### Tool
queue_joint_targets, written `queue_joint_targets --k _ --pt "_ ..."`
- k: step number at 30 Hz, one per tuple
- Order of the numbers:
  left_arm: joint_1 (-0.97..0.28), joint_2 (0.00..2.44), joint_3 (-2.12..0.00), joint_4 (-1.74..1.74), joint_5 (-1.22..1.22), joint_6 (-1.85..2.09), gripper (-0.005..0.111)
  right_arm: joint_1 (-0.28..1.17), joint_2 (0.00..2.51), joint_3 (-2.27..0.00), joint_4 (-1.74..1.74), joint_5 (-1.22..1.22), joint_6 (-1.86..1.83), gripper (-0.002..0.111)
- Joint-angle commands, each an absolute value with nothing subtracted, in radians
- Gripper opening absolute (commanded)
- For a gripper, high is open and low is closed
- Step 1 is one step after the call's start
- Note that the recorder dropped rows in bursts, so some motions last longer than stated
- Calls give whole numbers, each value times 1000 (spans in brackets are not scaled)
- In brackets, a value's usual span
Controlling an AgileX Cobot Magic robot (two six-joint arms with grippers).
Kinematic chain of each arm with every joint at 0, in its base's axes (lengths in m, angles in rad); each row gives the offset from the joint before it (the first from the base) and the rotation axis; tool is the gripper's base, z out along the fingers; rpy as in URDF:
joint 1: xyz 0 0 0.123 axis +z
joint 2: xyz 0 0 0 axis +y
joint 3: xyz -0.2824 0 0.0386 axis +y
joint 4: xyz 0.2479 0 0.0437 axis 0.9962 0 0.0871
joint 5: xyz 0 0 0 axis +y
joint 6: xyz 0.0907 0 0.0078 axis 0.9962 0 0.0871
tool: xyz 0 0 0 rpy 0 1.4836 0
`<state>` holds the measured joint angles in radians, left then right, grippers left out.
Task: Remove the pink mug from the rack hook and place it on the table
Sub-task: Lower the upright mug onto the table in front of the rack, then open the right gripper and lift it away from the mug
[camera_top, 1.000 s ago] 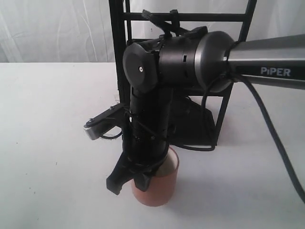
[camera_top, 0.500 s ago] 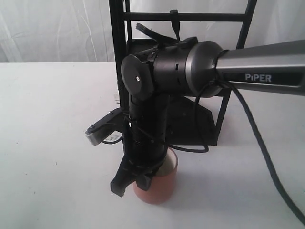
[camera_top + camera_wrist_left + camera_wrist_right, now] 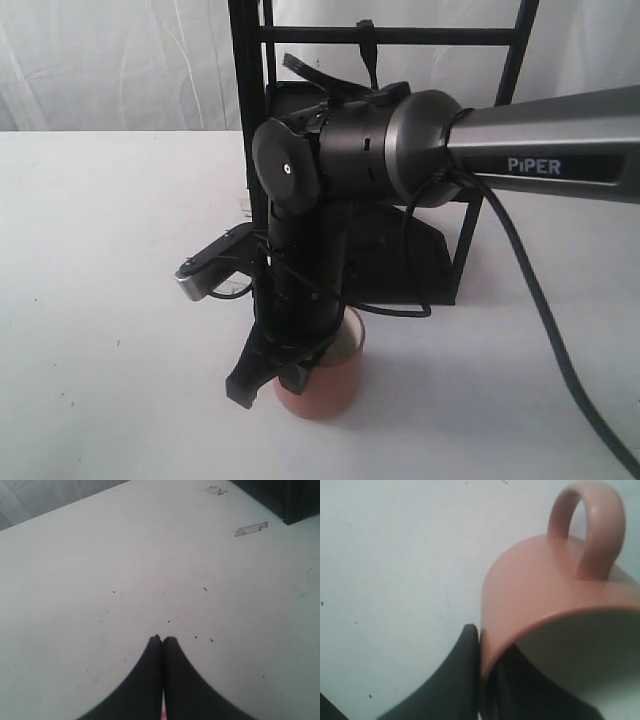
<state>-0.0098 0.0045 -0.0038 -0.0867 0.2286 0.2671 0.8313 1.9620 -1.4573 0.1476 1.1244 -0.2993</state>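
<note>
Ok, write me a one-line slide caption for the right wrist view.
Right end effector pinches the pink mug by its rim, one finger inside, one outside, against the white table.

The surface (image 3: 100, 300) lies bare across the whole left of the exterior view, giving wide room to pass; the front right is bare too, save for a black cable (image 3: 536, 300) sagging across it; the rack (image 3: 248, 80) blocks the back centre; the right arm (image 3: 400, 165) crosses in front of it and reaches down to the pink mug (image 3: 335, 390), closing the middle; the right jaws pinch the mug's wall, one inside, one outside; beneath the pressed-together left jaws lie only specks, with a tape scrap (image 3: 251, 528) farther off.
</note>
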Motion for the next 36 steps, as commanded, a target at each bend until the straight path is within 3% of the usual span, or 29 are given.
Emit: queue_joint_targets --k 1,8,15,36 --pt "-13 0 0 -95 225 267 0 827 1976 -1464 143 1121 -311 11" --pt "-13 0 0 -95 225 267 0 827 1985 -1464 145 1126 -311 14" --pt "-13 0 0 -95 225 267 0 827 1985 -1466 133 1174 -302 26" --pt "-13 0 0 -95 225 267 0 827 1723 -1464 89 1221 -280 27"
